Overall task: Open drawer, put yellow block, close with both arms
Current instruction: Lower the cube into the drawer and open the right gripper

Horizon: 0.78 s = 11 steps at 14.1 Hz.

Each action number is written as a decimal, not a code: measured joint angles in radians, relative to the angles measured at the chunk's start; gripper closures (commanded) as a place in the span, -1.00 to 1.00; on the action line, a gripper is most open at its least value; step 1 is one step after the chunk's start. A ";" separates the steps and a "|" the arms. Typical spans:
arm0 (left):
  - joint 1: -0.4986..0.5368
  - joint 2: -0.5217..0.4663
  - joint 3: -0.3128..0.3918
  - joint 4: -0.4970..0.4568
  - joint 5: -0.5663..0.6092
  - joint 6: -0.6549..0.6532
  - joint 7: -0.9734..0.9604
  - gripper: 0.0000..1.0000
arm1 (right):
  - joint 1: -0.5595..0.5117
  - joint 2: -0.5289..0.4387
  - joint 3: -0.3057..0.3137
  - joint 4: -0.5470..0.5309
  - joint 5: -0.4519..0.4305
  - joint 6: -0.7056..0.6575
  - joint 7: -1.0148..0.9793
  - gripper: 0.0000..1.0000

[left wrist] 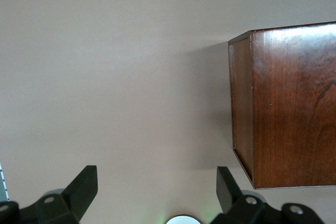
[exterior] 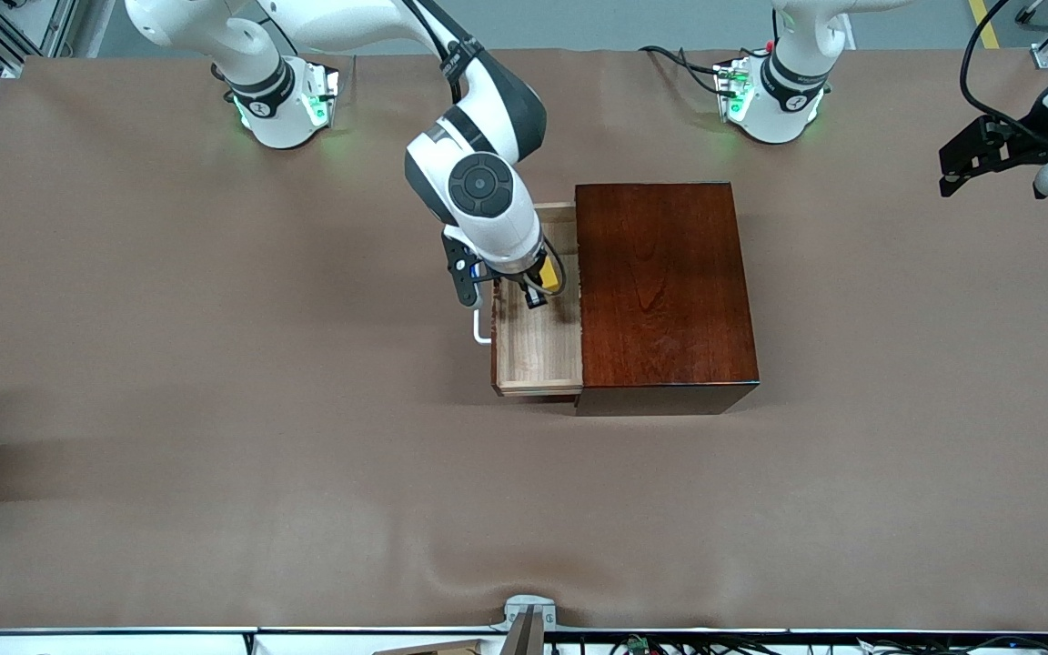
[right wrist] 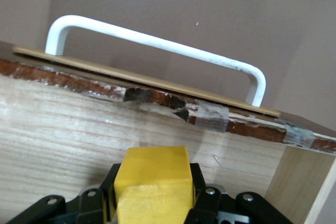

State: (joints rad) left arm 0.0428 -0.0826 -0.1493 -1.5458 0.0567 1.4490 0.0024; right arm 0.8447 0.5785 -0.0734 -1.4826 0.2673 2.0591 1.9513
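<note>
The yellow block (exterior: pixel 549 276) sits clamped between the fingers of the right gripper (exterior: pixel 538 287), just above the centre of the front view. The gripper holds it over the open drawer (exterior: pixel 538 350), in the part of the drawer nearest the wooden box (exterior: pixel 660 291). The drawer stands pulled out from the box toward the right arm's end of the table (exterior: pixel 215 409), with its white handle (exterior: pixel 480 329) on the outer face.

The left gripper (exterior: pixel 974 155) waits at the upper right edge of the front view, over bare table toward the left arm's end. Its fingers (left wrist: pixel 79 187) are spread apart and hold nothing.

The right wrist view shows what the front view hides: the block (right wrist: pixel 153 184) fills the lower centre of the frame, gripped on two opposite faces, with the pale wood inner wall of the drawer (right wrist: pixel 105 129) and the handle (right wrist: pixel 157 43) above it. Chipped edging and tape patches (right wrist: pixel 212 116) mark the drawer's front rim.

The left wrist view shows one end face of the box (left wrist: pixel 286 103) at the right of the frame.
</note>
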 measured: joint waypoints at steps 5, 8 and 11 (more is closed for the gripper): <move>0.000 0.000 -0.003 0.000 0.000 0.000 0.000 -1.00 | 0.000 0.018 -0.002 0.000 0.000 0.000 0.002 -0.12; 0.000 0.000 -0.005 0.000 0.000 0.000 0.000 -1.00 | 0.000 0.020 -0.005 0.001 0.000 0.000 0.002 -1.00; 0.000 0.000 -0.006 0.000 0.000 -0.001 0.000 -1.00 | -0.001 0.019 -0.008 0.023 0.000 -0.020 0.001 -1.00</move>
State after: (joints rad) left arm 0.0427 -0.0826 -0.1556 -1.5458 0.0567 1.4476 0.0024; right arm 0.8440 0.5979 -0.0819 -1.4599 0.2673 2.0389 1.9526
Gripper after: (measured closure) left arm 0.000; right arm 0.110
